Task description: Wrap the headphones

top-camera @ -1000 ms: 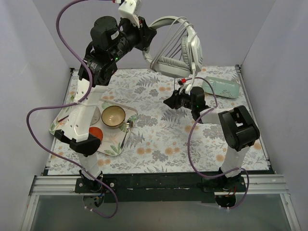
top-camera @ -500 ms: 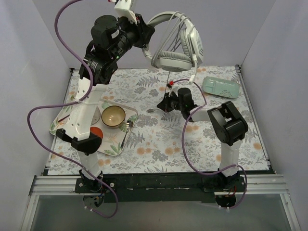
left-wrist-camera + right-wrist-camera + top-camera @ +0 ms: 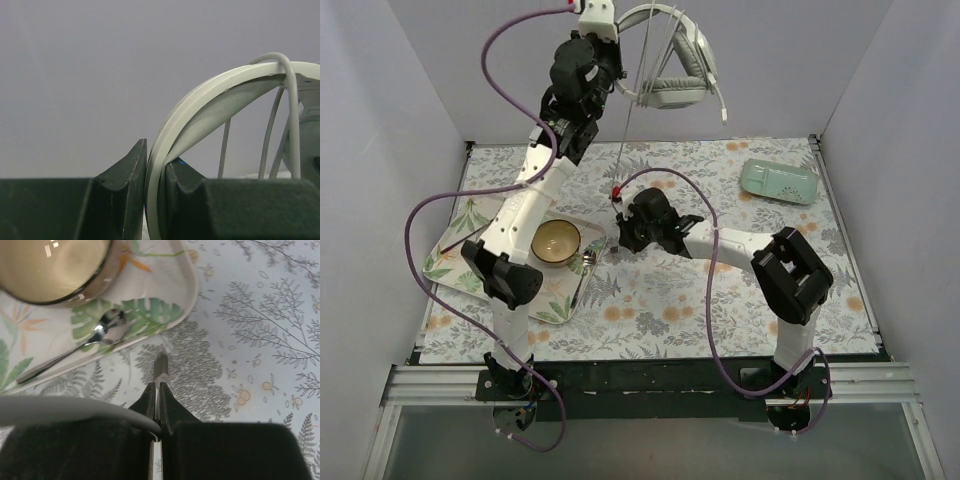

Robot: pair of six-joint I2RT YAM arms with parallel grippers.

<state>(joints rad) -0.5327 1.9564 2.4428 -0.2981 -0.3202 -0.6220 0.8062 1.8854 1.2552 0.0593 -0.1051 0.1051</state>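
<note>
The white-and-grey headphones (image 3: 675, 92) hang high near the back wall. My left gripper (image 3: 618, 60) is shut on their headband, which shows pinched between the jaws in the left wrist view (image 3: 156, 165). Turns of thin grey cable (image 3: 289, 80) lie over the headband. The cable (image 3: 625, 140) drops down to my right gripper (image 3: 621, 238), low over the cloth beside the tray. That gripper (image 3: 159, 390) is shut on the cable's plug end, whose metal tip (image 3: 161, 369) sticks out past the jaws. A grey stretch of cable (image 3: 60, 411) crosses below left of them.
A leaf-print tray (image 3: 555, 297) with a bowl (image 3: 555, 242) and a spoon (image 3: 588, 260) lies at the left, just beside my right gripper; its rim (image 3: 186, 302) and spoon (image 3: 102, 333) show in the right wrist view. A mint-green case (image 3: 780, 180) lies at the back right.
My left arm has lowered the headphones a little and swung them left. My right gripper has moved left across the cloth with the cable end, up to the tray's edge.
</note>
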